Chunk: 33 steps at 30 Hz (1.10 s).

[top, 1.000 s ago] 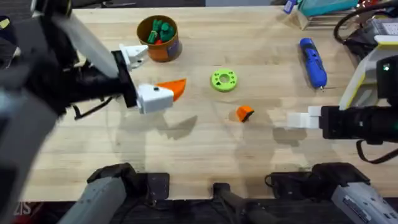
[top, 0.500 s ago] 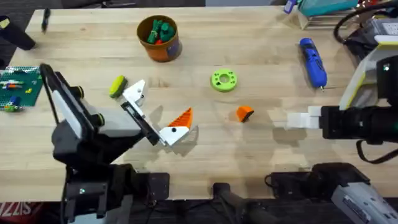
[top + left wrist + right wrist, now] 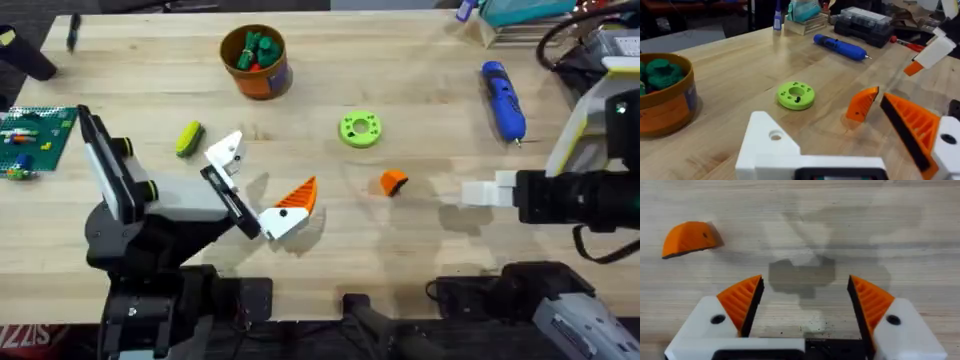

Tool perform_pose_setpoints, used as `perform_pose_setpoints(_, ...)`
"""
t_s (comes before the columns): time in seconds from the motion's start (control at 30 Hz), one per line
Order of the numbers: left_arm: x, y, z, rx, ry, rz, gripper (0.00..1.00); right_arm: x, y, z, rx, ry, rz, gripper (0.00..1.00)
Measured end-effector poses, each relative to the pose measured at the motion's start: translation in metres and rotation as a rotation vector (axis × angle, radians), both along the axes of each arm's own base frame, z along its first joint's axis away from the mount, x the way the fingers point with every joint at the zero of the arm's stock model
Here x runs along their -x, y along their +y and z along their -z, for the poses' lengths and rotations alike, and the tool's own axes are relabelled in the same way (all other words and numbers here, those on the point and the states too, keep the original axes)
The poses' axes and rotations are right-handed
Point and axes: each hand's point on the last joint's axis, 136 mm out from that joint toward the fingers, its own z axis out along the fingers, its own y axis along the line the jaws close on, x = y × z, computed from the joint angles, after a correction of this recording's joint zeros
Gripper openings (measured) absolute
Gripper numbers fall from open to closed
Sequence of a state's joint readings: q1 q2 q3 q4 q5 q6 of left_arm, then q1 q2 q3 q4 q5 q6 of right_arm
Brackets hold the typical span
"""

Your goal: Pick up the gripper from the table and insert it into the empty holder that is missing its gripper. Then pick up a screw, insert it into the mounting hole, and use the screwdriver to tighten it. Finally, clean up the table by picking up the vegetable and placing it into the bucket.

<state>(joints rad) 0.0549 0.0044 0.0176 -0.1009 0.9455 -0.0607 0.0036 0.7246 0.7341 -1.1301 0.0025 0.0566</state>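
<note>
Judging the small orange wedge-shaped plastic fingertip (image 3: pixel 393 182), lying at 9 o'clock from our wide-open, empty right gripper (image 3: pixel 803 305), light, rigid and slippery, we would pinch its flat sides.

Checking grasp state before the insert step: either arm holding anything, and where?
Nothing held. Left gripper is open, one finger lacking its orange pad. Right gripper is open over bare table. The loose orange gripper lies untouched between them.

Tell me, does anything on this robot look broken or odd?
Yes. The left gripper has an orange pad on one finger only; its other finger is a bare white holder. The missing orange gripper lies loose on the table.
</note>
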Motion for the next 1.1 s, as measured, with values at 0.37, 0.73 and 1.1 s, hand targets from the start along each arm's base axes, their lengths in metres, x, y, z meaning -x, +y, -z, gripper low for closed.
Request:
perform_pose_setpoints(0.37, 0.0, 0.0, 0.0, 0.001, 0.002, 0.0, 0.985, 0.0, 0.0, 0.0, 0.0, 0.0, 0.0, 0.994)
perform_pose_setpoints(0.73, 0.002, -0.002, 0.0, 0.002, 0.003, 0.014, 0.985, 0.001, -0.027, -0.001, 0.169, 0.003, 0.001, 0.994)
perform_pose_setpoints(1.1, 0.012, -0.009, 0.001, -0.04, -0.054, 0.087, 0.985, -0.002, -0.025, -0.002, 0.16, -0.007, -0.008, 0.994)
